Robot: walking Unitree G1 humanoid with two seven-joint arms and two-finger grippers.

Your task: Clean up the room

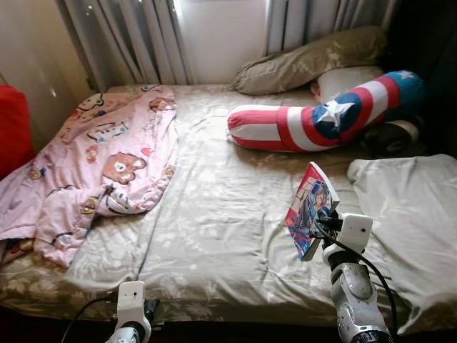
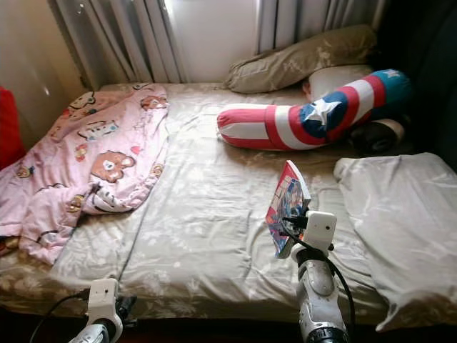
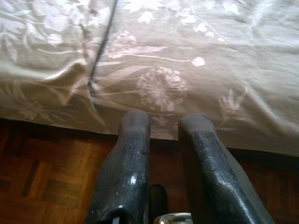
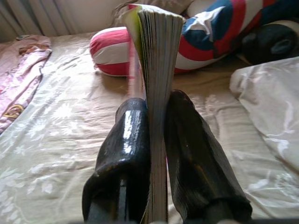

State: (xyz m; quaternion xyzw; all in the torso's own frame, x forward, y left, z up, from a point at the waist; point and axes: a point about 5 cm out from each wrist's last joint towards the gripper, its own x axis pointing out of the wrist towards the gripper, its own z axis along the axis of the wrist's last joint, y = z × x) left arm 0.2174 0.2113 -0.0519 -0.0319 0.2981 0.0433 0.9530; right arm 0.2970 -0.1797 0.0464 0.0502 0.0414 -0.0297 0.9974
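The right gripper [image 4: 158,135] is reaching forward, raised, its two black fingers pressing flat on something thin. The left gripper [image 3: 163,140] is hanging low, fingers slightly parted.

colourful comic book [image 1: 310,208], upright on edge, clamped between black fingers [image 4: 122,163] above bed

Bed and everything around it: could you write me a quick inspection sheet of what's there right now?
Surface: bed, beige floral sheet, wrinkled.
Job's things: comic book, held upright above the sheet.
Clutter: pink blanket bunched on the robot's left; striped star bolster; pillows at the head.
Grippers: right gripper shut on the comic book; left gripper open, low at the bed's edge.
Cables: black cable along the right arm.
Surroundings: curtains, wood floor.
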